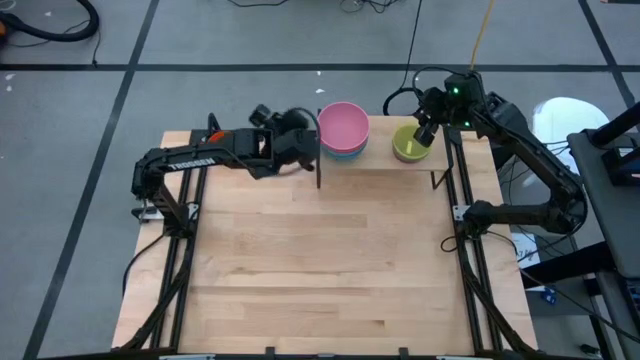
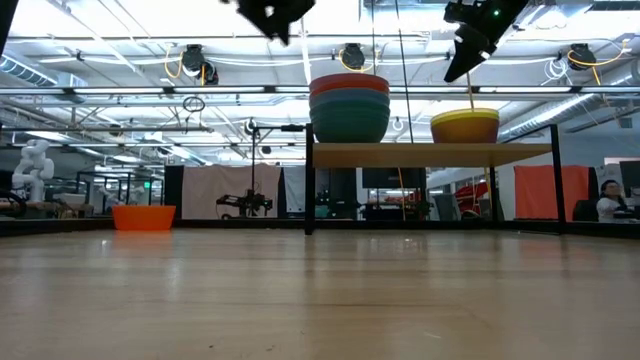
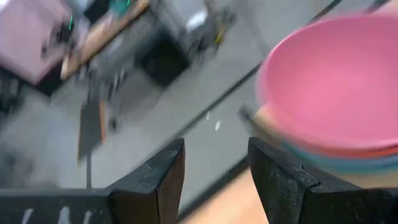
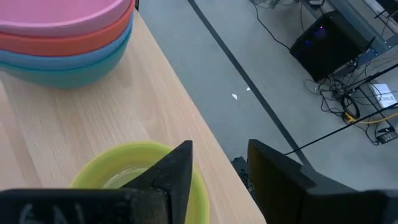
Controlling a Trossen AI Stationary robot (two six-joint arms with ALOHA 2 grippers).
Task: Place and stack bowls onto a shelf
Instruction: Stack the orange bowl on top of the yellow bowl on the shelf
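Note:
The shelf [image 2: 430, 153], a light-wood board on thin black legs, stands at the table's far edge. On its left part sits a stack of bowls [image 1: 343, 130] with a pink one [image 3: 336, 87] on top, then red, blue and teal [image 4: 62, 56]. On its right part rests a yellow-green bowl [image 1: 411, 146], base down. My left gripper [image 3: 214, 165] hangs open and empty just left of the stack, above its top. My right gripper [image 4: 217, 168] hangs open and empty above the yellow-green bowl's [image 4: 134, 168] far rim, clear of it in the low view [image 2: 462, 60].
An orange bowl [image 2: 144, 216] stands on the table at the far left, seen in the low view. The broad tabletop [image 1: 320, 270] lies in front of the shelf. Black frame rails [image 1: 175, 260] run along both table sides. Cables and equipment lie on the floor beyond.

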